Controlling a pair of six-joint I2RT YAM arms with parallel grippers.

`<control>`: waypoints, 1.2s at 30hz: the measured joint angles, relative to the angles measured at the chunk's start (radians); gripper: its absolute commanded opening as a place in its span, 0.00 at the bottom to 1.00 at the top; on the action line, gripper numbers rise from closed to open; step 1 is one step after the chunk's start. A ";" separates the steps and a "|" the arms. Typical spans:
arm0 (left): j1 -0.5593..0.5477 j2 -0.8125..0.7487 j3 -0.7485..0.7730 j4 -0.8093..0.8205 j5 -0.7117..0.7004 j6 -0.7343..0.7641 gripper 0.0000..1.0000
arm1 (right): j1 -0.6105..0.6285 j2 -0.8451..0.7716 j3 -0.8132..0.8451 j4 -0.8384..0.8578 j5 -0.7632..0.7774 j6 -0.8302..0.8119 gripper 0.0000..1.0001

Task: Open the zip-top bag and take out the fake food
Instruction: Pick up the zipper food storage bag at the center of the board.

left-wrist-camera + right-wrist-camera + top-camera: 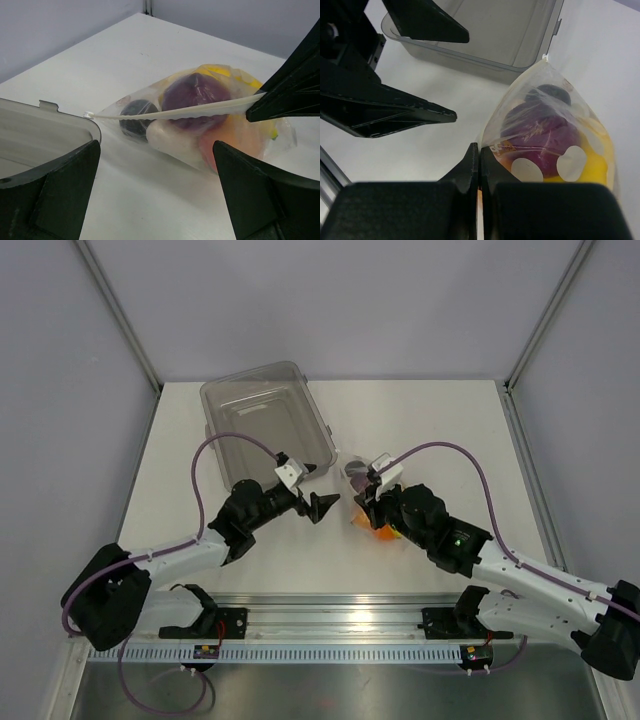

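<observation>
the right gripper (479,150) is shut tight on the near end of the zip-top bag (545,125), pinching its zip strip (165,114). the left gripper (324,506) is wide open and holds nothing, just left of the bag. the bag lies mid table (440,430). it looks soft, crinkly, slippery and probably light, with the fake food (195,92) bulging inside. the flat strip seems the best place to grab. the strip runs near to far, and its loose end points at the tub (265,410).

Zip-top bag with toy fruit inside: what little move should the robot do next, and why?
Probably ease the open left gripper forward onto the free stretch of the white zip strip and close. The right gripper pinches one end of the clear crinkly plastic zip-top bag, its zip looks shut, and the toy fruit is inside.
</observation>
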 measured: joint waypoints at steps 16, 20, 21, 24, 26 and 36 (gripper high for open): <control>-0.009 0.161 0.149 0.018 0.185 0.126 0.97 | 0.001 -0.124 0.000 -0.051 0.003 0.000 0.00; -0.014 0.178 0.185 0.005 0.228 0.132 0.95 | 0.001 -0.155 -0.001 -0.064 0.024 0.001 0.00; -0.018 0.181 0.193 0.001 0.236 0.134 0.95 | 0.001 -0.162 -0.002 -0.064 0.025 0.001 0.00; -0.032 0.189 0.210 -0.004 0.253 0.140 0.97 | 0.001 -0.172 -0.002 -0.065 0.026 0.002 0.00; -0.037 0.194 0.216 -0.006 0.262 0.144 0.97 | 0.001 -0.172 -0.002 -0.065 0.026 0.002 0.00; -0.068 0.207 0.269 -0.080 0.300 0.164 0.68 | 0.003 -0.189 -0.008 -0.071 0.086 0.012 0.00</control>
